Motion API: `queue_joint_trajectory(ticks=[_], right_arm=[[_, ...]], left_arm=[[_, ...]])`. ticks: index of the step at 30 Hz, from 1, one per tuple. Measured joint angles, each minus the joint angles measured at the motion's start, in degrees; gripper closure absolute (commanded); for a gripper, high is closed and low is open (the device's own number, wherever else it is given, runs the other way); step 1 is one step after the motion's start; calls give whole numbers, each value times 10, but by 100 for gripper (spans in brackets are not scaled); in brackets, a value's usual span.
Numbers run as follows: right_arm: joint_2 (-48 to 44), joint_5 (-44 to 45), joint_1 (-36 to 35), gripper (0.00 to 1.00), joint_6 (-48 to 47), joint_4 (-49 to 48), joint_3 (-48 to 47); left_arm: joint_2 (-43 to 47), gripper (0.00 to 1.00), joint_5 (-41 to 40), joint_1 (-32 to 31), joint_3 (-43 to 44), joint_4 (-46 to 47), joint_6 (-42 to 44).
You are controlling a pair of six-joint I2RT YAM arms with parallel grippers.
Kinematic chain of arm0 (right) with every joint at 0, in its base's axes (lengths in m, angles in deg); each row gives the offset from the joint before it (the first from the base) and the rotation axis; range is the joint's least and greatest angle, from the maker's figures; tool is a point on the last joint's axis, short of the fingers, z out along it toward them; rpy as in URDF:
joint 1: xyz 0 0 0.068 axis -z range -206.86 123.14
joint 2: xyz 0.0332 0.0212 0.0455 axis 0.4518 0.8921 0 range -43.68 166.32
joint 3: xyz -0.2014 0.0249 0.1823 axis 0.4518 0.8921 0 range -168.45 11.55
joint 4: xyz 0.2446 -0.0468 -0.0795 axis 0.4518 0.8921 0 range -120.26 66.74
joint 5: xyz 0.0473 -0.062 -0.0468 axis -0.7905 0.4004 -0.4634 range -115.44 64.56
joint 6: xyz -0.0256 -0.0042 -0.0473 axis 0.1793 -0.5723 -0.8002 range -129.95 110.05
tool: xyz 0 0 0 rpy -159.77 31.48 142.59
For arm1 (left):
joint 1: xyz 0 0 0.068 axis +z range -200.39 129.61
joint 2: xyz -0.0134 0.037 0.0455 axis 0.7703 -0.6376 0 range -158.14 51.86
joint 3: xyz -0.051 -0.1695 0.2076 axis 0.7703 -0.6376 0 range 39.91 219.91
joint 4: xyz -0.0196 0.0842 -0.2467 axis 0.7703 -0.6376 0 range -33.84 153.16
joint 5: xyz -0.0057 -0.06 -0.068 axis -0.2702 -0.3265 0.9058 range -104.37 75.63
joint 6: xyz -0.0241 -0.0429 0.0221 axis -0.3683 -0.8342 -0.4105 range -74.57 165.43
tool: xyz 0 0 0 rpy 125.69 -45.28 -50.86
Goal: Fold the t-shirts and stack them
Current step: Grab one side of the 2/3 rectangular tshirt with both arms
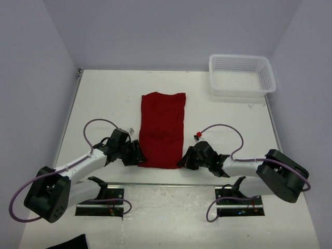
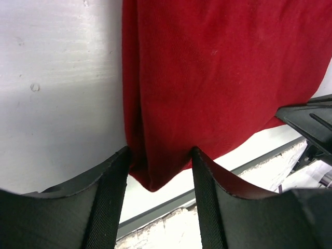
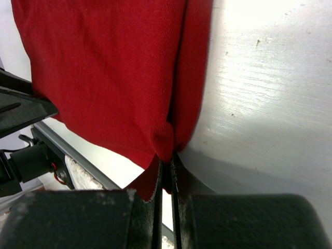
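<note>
From the top camera, the dark red t-shirt (image 1: 162, 129) lies flat in the middle of the tabletop (image 1: 104, 98), already folded to a long strip. Its long axis runs away from the arms, toward the far edge. A white basket (image 1: 241, 91) stands well apart at the far right corner, and a piece of black cloth (image 1: 67, 243) lies at the near left edge. The left gripper (image 1: 139, 155) is at the near left corner of the strip and the right gripper (image 1: 182, 158) is at the near right corner, so both arms are equally near to the short near edge.

In the left wrist camera, the fingers (image 2: 106, 197) stand apart, one on each side of the near left corner. The cloth sits between them but is not pinched.

In the right wrist camera, the fingers (image 3: 181, 179) are together and clamped on the near right corner, which bunches just above them.

I judge that the coming move is to lift this near edge and carry it along the long axis toward the far edge. The left side needs a firm grip first.
</note>
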Motion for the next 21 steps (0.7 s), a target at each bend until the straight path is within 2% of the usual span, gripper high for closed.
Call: queue_joint_trajectory(ticks=[8, 15, 17, 18, 19, 20, 21], right_arm=[[6, -2, 0, 100, 0, -9, 0], [4, -2, 0, 100, 0, -7, 0], [3, -2, 0, 100, 0, -7, 1], [2, -2, 0, 100, 0, -7, 2], [1, -1, 0, 100, 0, -6, 2], [0, -1, 0, 100, 0, -5, 3], [0, -1, 0, 100, 0, -5, 3]], left_arm=[[37, 52, -16, 0, -10, -41, -5], [10, 58, 2, 0, -12, -17, -15], [-1, 67, 10, 0, -12, -2, -18], [-5, 79, 14, 0, -15, 4, -19], [-9, 85, 17, 0, -18, 11, -23], [-10, 100, 16, 0, -21, 16, -23], [-11, 100, 17, 0, -24, 17, -26]])
